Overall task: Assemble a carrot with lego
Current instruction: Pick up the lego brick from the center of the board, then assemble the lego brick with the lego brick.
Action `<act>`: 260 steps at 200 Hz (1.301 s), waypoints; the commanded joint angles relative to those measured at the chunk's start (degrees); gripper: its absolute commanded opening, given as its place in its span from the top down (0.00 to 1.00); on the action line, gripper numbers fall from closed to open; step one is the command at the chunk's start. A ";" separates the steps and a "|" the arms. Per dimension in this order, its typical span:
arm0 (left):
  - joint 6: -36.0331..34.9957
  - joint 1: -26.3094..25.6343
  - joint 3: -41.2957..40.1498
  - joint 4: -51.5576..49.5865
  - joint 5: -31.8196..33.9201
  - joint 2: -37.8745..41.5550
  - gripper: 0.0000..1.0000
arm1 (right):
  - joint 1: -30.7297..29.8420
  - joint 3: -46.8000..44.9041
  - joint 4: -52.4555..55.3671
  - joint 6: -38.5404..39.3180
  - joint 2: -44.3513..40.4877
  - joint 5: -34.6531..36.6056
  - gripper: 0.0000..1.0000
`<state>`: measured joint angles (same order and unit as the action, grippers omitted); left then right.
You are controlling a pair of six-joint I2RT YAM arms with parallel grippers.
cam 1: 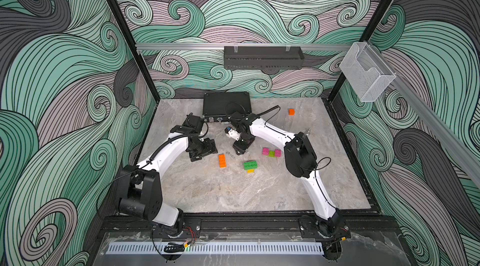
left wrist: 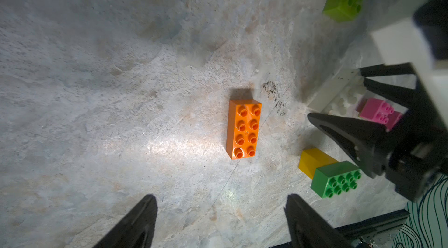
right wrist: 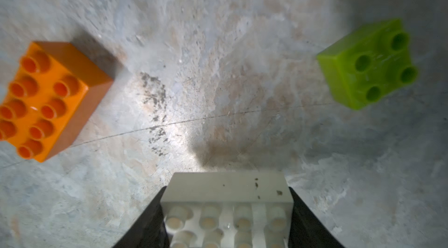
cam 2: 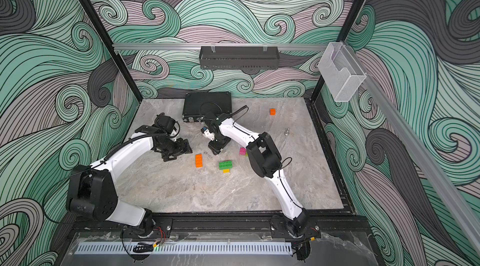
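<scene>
- Both top views: orange brick (cam 1: 222, 160), green-yellow pair (cam 1: 250, 165) and pink-lime cluster (cam 1: 271, 153) are seen on the surface (cam 1: 233, 194).
- Left wrist: the left hand (left wrist: 221, 197) is held spread.
- Right wrist: a white brick (right wrist: 228, 220) is pinched by the right hand (right wrist: 228, 187).

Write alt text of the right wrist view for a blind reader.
The right gripper clasps a white studded brick. On the grey marbled table, an orange oblong brick lies to one side, a lime green square brick to the other.
</scene>
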<state>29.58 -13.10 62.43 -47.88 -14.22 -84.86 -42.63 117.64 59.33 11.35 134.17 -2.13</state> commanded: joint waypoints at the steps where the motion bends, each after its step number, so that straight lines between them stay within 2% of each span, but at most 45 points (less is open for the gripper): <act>1: 0.39 0.59 -0.45 0.22 -0.46 0.09 0.16 | 0.27 2.50 5.08 -9.42 -4.01 2.04 0.52; 17: 0.47 0.54 -0.64 0.39 -0.46 0.05 0.16 | 0.36 3.76 8.52 -17.98 -5.67 3.83 0.55; 41: 0.74 0.56 -1.31 1.15 -0.80 0.13 0.15 | -0.11 1.78 11.60 -30.00 -9.22 2.96 0.53; 76: 0.57 0.55 -1.93 2.42 -1.87 0.12 0.15 | -2.70 -3.37 11.06 -38.72 -14.39 4.67 0.54; 100: 0.53 0.57 -2.31 3.09 -1.92 0.44 0.15 | -4.14 -10.99 6.13 -43.33 -19.07 5.42 0.55; 151: 0.28 0.62 -2.91 3.68 -2.19 0.30 0.15 | -6.36 -22.15 -1.77 -48.71 -23.84 7.41 0.56; 260: 0.13 0.63 -3.20 3.95 -2.32 0.05 0.14 | -7.90 -28.73 -6.12 -51.65 -26.82 9.40 0.57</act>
<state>29.63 -12.86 59.11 -44.01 -15.79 -84.88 -50.22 89.65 53.58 -38.63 110.72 5.26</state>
